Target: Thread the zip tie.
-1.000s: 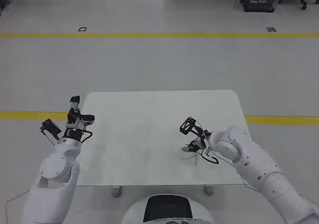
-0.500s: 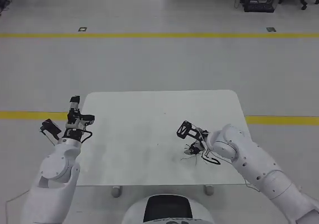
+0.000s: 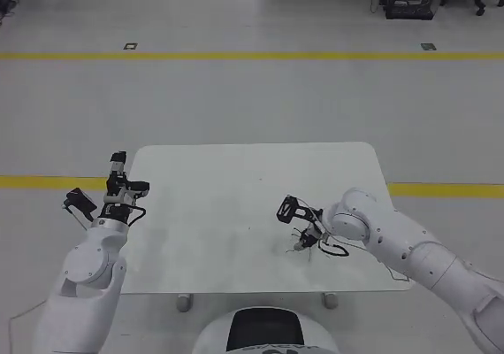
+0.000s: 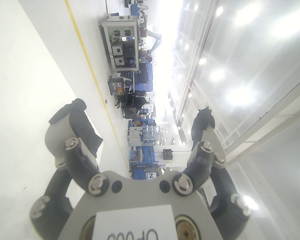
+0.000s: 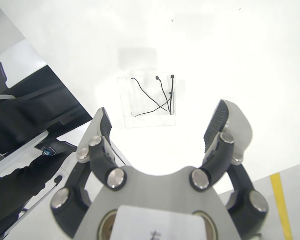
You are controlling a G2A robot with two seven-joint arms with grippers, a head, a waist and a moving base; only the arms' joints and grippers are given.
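Pick-up step, I reckon: right hand (image 5: 162, 112), wide open & empty, near clear shallow tray (image 5: 150, 123) of thin black zip ties (image 5: 171, 96). Next: drop in, pinch one.

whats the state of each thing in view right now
left gripper: open, empty
right gripper: open, empty, pointed at the clear tray
zip ties: loose, unthreaded, lying crossed
clear tray: holds the zip ties
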